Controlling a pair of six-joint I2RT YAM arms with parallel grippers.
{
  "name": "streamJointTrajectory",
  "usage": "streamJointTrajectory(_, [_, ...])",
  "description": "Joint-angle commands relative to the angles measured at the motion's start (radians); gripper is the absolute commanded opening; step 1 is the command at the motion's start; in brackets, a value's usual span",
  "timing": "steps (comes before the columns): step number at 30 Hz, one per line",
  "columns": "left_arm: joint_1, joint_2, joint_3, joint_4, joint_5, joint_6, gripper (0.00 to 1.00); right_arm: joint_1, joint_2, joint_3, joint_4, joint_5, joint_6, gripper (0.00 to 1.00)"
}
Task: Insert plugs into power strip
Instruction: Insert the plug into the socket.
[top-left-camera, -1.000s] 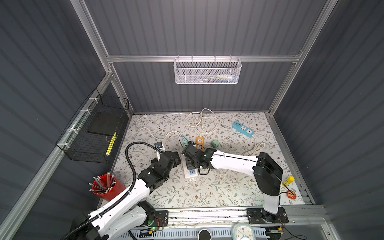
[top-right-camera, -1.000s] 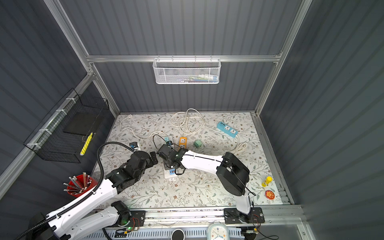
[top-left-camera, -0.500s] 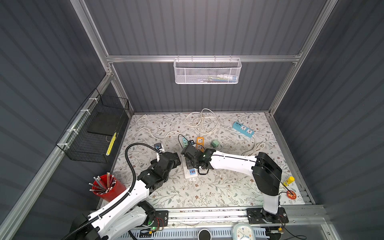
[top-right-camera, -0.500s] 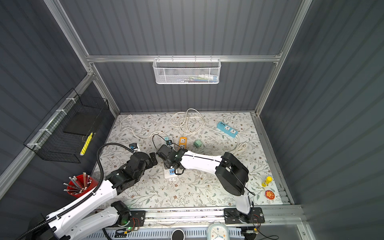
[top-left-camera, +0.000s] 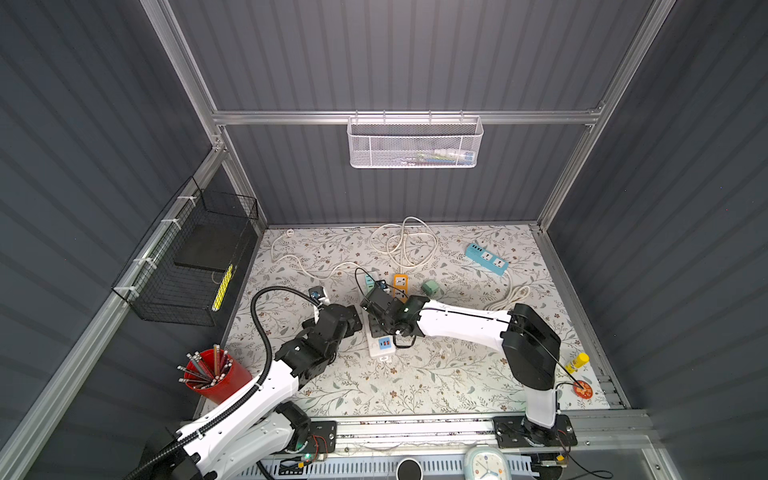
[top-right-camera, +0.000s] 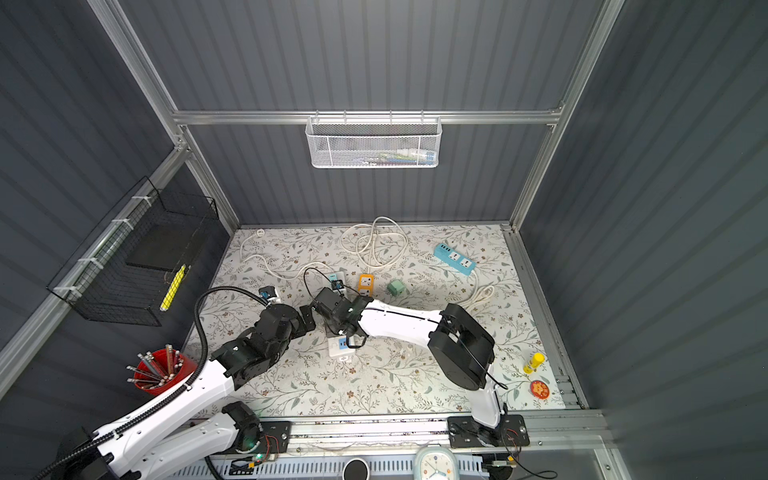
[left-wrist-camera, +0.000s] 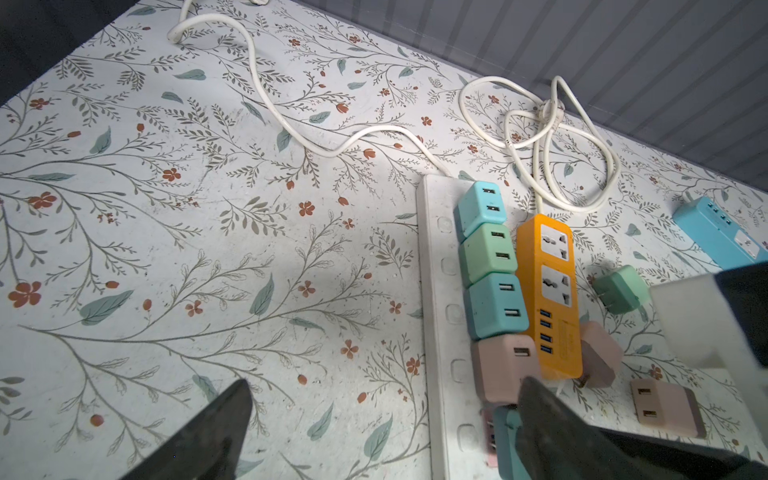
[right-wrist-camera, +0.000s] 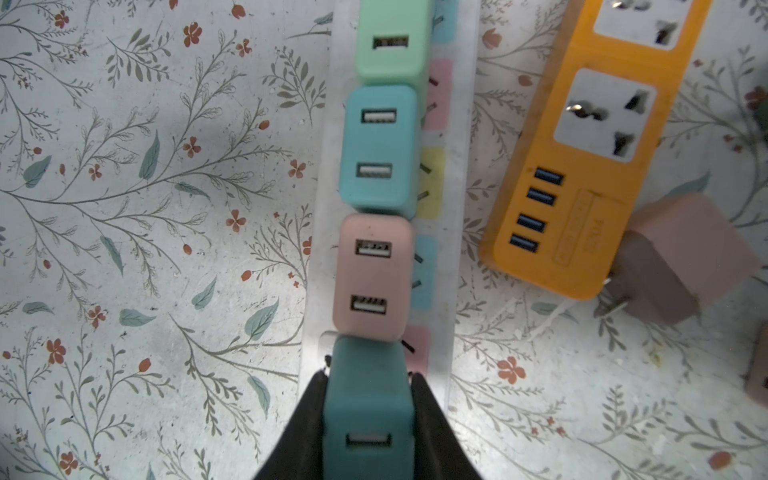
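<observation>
Teal adapter plug (right-wrist-camera: 369, 415): likely light, stiff, slick cube, pinched by flat sides in right gripper (right-wrist-camera: 369, 376); left gripper (left-wrist-camera: 386, 382) spread wide.

No legible text in any view

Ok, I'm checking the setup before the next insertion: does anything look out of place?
A pink plug lies tipped on its side beside the orange strip, prongs sideways; a mint plug lies loose nearby.
</observation>
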Motion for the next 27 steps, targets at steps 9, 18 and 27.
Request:
streamJointTrajectory(9, [0.010,0.000,-0.010,0.015,0.019,-0.003,1.00,0.013,0.029,0.028,-0.147,0.020,0.009,0.19])
streamJointTrajectory(18, [0.012,0.001,0.000,0.005,0.024,0.005,1.00,0.013,0.097,0.064,-0.195,0.071,0.005,0.20])
streamJointTrajectory(27, [0.013,0.002,0.002,0.008,0.020,0.007,1.00,0.023,0.168,0.011,-0.150,0.051,0.081,0.20])
